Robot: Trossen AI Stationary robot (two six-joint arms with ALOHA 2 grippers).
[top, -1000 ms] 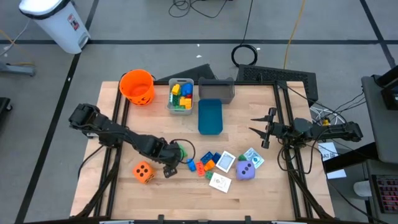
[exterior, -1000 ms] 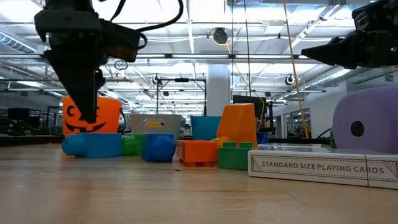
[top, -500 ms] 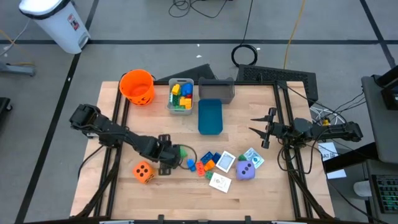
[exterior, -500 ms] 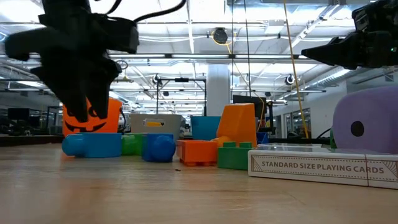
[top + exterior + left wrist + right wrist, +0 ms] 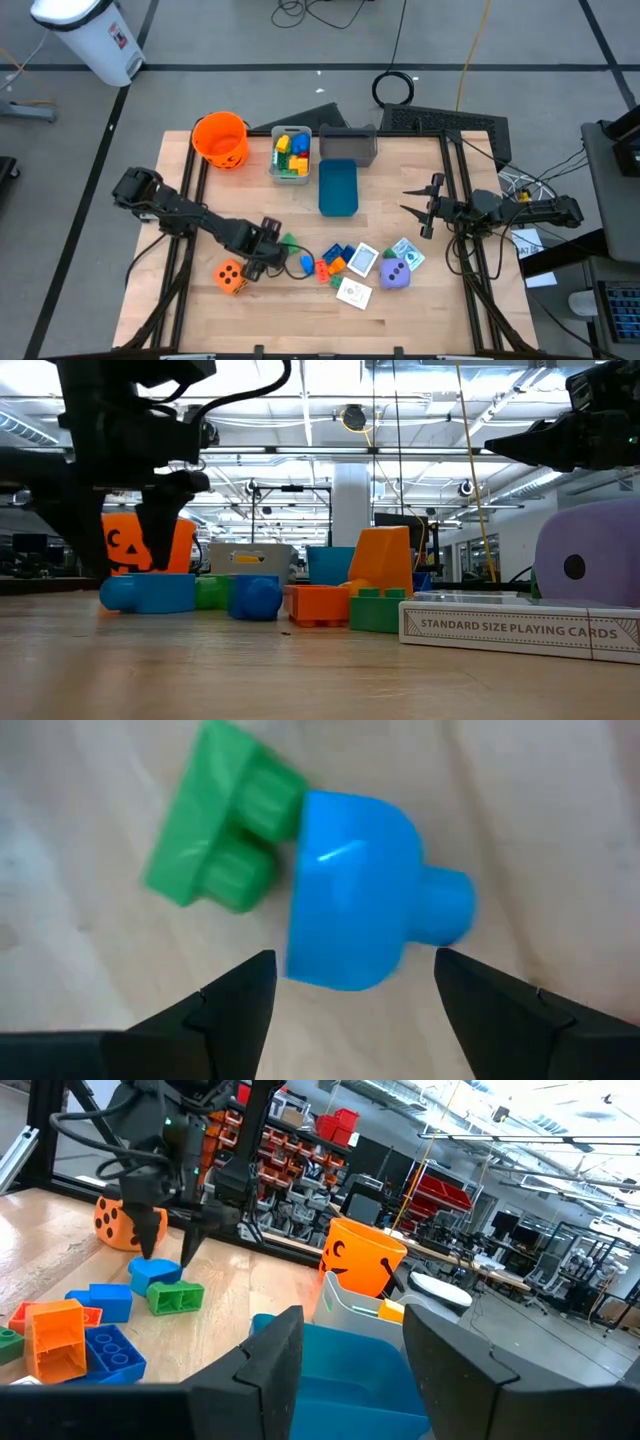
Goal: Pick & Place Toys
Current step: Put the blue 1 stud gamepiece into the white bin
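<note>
Grey bin (image 5: 291, 156): sitting at the far side of the tabletop (image 5: 400, 310), holding a heap of yellow, blue, green and red blocks (image 5: 290, 150).
Blue bin (image 5: 338, 187): lying just beside the grey one, showing only its bare blue floor.
Second grey bin (image 5: 349, 143): standing behind the blue bin; its contents are too shadowed to make out.
Pumpkin bucket (image 5: 221, 139): standing at the far left corner; its inside is showing only orange.
Left hand (image 5: 262, 252): hovering with fingers spread over a blue block (image 5: 355, 906), not gripping it; a green block (image 5: 220, 849) is lying touching that blue one.
Right hand (image 5: 420, 208): waiting above the right side of the tabletop, fingers apart, holding nothing.
Loose toys: an orange dotted die (image 5: 231, 277) is lying beside the left hand; a purple die (image 5: 396, 273), picture cards (image 5: 354, 292) and more blocks are clustering near the front centre.
Hard to make out: the low view is cutting off the purple die at the edge, and the left arm is hiding part of the bucket there.
</note>
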